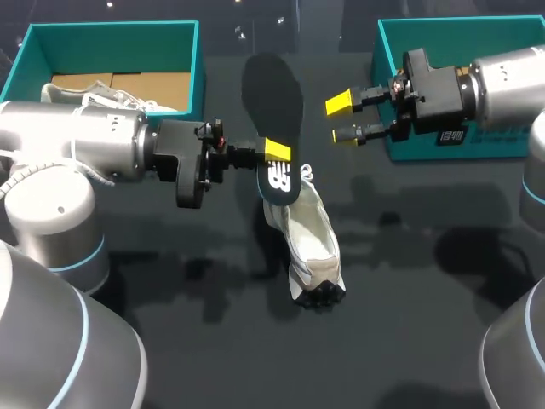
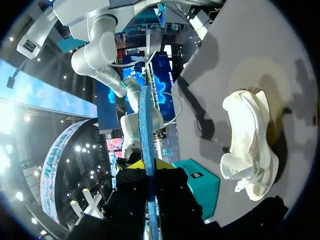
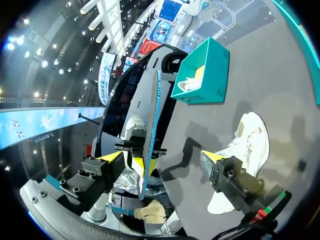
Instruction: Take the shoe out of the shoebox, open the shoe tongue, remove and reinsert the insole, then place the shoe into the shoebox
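Black and stood on edge, the insole (image 1: 278, 179) is out of the shoe (image 1: 313, 243) and pinched near its heel end in the left hand (image 1: 272, 155), whose fingers are clenched on it from both sides; the left wrist view shows it edge-on between them (image 2: 146, 150). It hangs over the toe end of the white shoe, which stands on its sole on the bench (image 1: 426, 298), opening upward, apart from both boxes. The right hand (image 1: 345, 119) stands just beside the insole, released, holding nothing. Behind are two teal boxes: the left box (image 1: 111, 30) with what looks like another shoe in it, the right box (image 1: 460, 25) partly hidden behind the right arm. The removal looks done, so reinsertion is the step in hand. The next move likely calls for handing the insole over to the right hand.
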Controlling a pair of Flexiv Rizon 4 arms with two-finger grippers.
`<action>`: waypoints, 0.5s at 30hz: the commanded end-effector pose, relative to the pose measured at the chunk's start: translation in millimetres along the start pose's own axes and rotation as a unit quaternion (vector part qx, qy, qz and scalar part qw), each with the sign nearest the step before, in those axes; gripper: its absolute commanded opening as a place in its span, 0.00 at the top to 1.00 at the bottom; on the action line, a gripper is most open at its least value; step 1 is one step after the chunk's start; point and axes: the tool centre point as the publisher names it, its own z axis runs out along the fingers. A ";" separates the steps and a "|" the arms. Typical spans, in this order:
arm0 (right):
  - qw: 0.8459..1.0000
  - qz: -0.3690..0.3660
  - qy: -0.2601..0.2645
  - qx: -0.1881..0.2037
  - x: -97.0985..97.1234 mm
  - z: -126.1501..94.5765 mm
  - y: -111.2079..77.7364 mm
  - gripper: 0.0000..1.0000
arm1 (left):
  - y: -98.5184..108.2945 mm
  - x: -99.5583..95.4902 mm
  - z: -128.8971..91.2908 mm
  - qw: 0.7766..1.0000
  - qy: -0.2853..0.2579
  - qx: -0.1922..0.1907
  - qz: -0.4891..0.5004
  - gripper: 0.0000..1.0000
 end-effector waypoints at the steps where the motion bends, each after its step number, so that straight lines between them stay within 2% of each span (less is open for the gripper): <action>1: 1.000 0.000 0.002 -0.006 -1.1 3.5 -4.2 0.00 | 2.9 -2.1 6.6 1.000 0.006 0.001 0.000 1.00; 10: 1.000 0.000 0.002 -0.006 -1.1 3.5 -4.2 0.00 | 2.9 -2.1 6.6 1.000 0.006 0.001 0.000 1.00; 15: 0.999 0.025 0.022 -0.015 -2.4 20.3 0.5 0.00 | -1.5 0.7 12.1 1.000 -0.005 -0.001 -0.007 1.00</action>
